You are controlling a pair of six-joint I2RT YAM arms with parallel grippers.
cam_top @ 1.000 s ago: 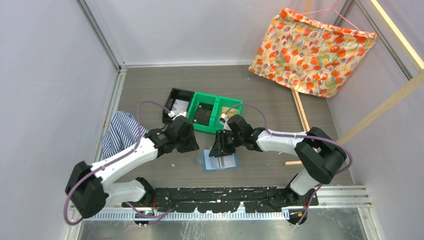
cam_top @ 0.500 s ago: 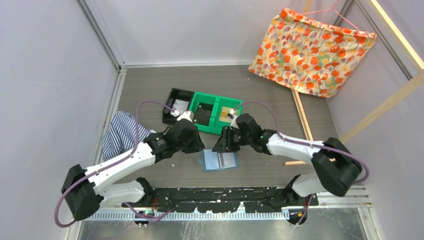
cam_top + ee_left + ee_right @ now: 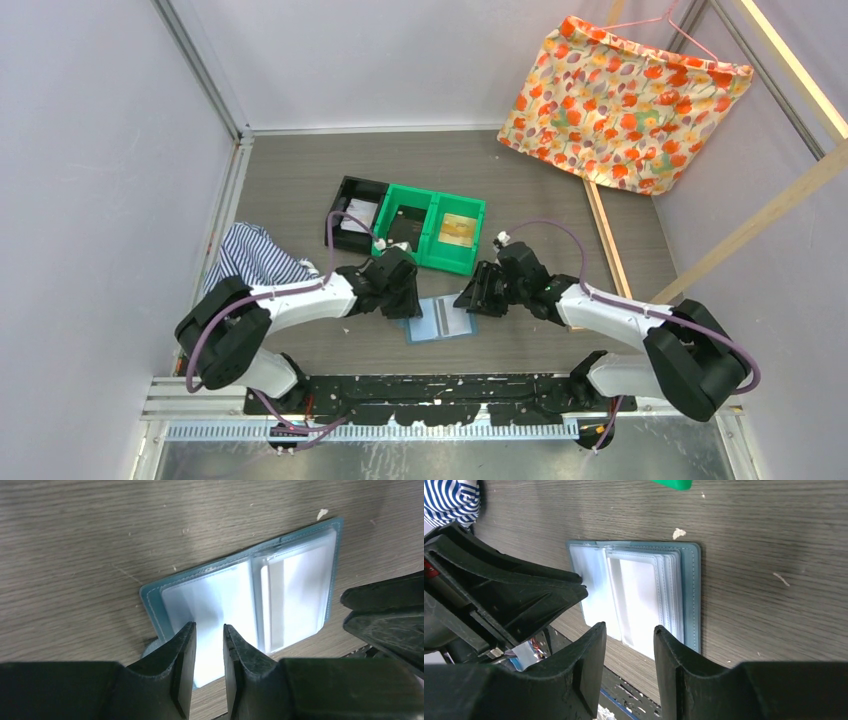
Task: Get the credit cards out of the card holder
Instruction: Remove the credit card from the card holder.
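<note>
The teal-blue card holder (image 3: 442, 320) lies open on the table, its pale clear sleeves facing up. It also shows in the left wrist view (image 3: 240, 595) and in the right wrist view (image 3: 639, 590). The sleeves glare white and no card shows plainly in them. My left gripper (image 3: 408, 303) hovers low over the holder's left page (image 3: 209, 626), its jaws a narrow gap apart and empty. My right gripper (image 3: 470, 300) is open and empty at the holder's right edge (image 3: 629, 626). A dark flat card (image 3: 400, 228) lies in the green bin's left compartment.
The green two-compartment bin (image 3: 430, 205) stands behind the holder, with a tan flat piece (image 3: 460, 228) in its right side. A black tray (image 3: 343, 235) holds a whitish piece (image 3: 360, 212). A striped cloth (image 3: 250, 265) lies left. A floral cloth (image 3: 625, 100) hangs back right, above wooden slats (image 3: 600, 230).
My left gripper has moved right and nearer, down to the holder's left page. My right gripper has moved right, off the holder's middle to its right edge.
</note>
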